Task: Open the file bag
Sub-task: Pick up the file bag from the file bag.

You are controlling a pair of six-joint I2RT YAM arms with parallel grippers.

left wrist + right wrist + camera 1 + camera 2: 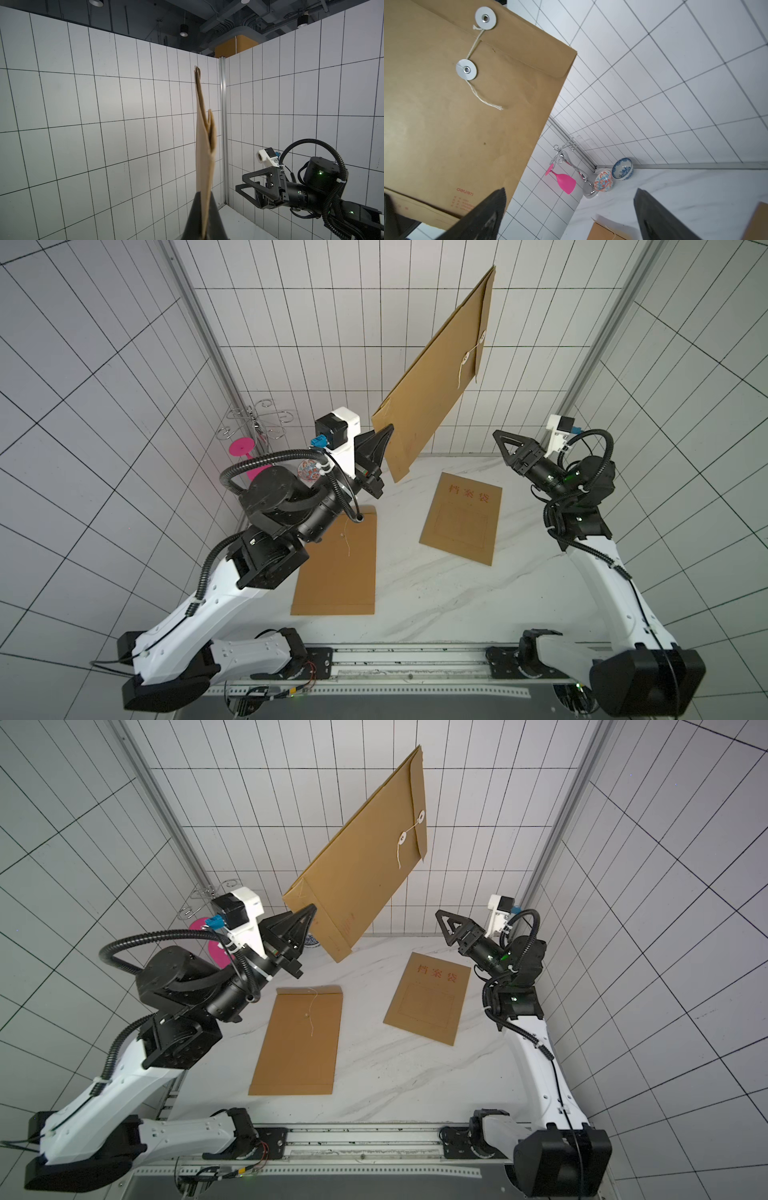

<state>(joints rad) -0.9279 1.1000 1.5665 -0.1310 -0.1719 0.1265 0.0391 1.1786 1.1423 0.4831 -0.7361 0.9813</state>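
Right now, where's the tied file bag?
In both top views the file bag is airborne, bottom edge pinched by the left gripper, over the table's far edge.

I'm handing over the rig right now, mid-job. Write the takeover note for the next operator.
Left gripper: shut on the file bag at its bottom edge, holding it in the air, flap end up.
Right gripper: open, empty, clear of the bag.
String runs from the flap's disc to the lower disc, tail loose; flap down.
Two other bags lie flat on the table.
Done: bag lifted. Left: unhook string, lift flap.
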